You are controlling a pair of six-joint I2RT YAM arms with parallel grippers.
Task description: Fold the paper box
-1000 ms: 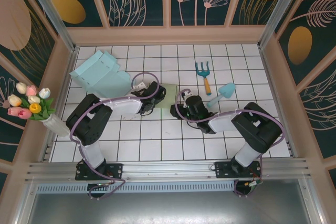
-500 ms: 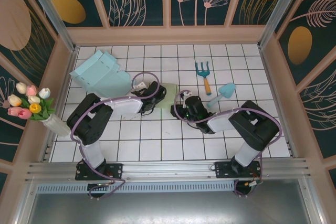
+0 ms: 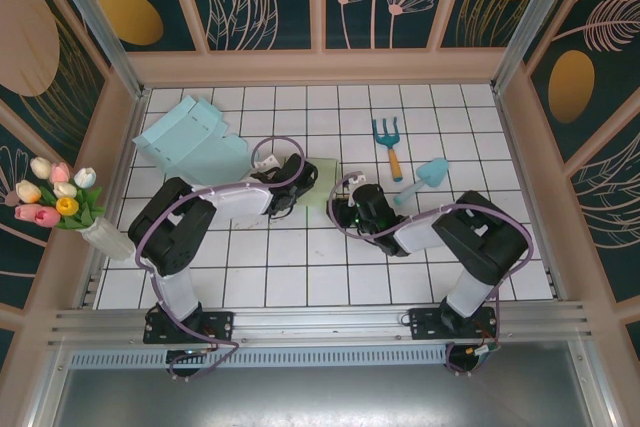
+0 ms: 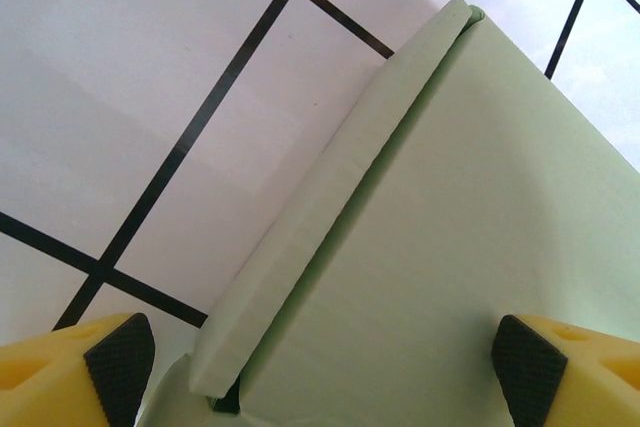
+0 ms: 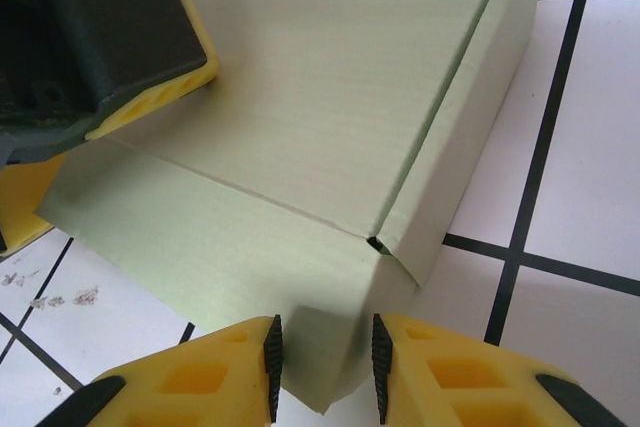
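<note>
Top external view: a pale green paper box (image 3: 324,179) lies near the middle of the white tiled table (image 3: 300,277), and both arms meet at it. The left gripper (image 3: 303,184) is at the box's left side. The right gripper (image 3: 344,210) is at its near right corner.

From the left wrist, part of the box's flat panel lies between the left gripper's fingers, with a folded rim strip along the panel's left edge. The black pads (image 4: 120,357) stand far apart, one past the panel's left edge, the other over the panel. The jaws are spread wide, and neither pad can be seen pressing on the paper.

From the right wrist, the right gripper's fingers are drawn close together with the box's near corner between them. A yellow finger (image 5: 150,57) of the left gripper rests on the box's top panel, at the side away from that corner.

A light blue paper box (image 3: 190,137), partly folded, lies well apart to the far left of the green box. A blue hand rake (image 3: 388,142) with an orange handle lies to its far right, and a light blue trowel (image 3: 427,177) lies further right. A vase of tulips (image 3: 62,202) stands well to the left of the green box, past the table's edge.
</note>
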